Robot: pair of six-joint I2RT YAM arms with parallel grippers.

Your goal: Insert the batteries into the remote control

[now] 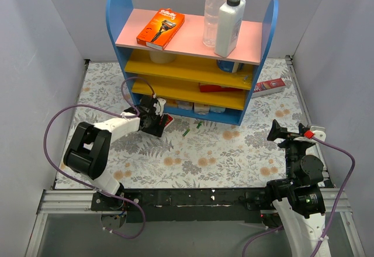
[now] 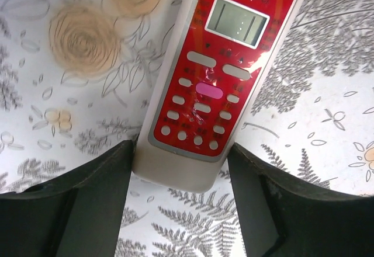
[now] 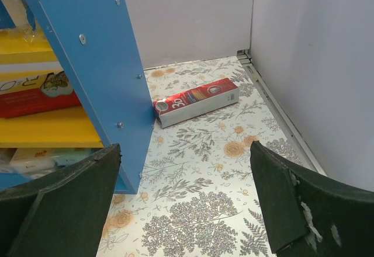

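Leftmost, the left gripper (image 2: 181,152) is part open around one remote (image 2: 216,76), which lies face up with its near end between both fingers. Two batteries (image 1: 186,132) are seen just apart, to that gripper's right. The right gripper (image 3: 187,152) is held wide, gripping nothing; one carton (image 3: 196,101) lies beyond it.

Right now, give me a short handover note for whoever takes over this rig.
Left pincer: part open around the lower end of the remote, which is buttons up near the foot of the shelf.
Right pincer: open, empty, off to the right.
Batteries: two small green cells loose on the table, right of the remote.
Done: no battery loaded.
Left: turn the remote over, open its back, fit both batteries.
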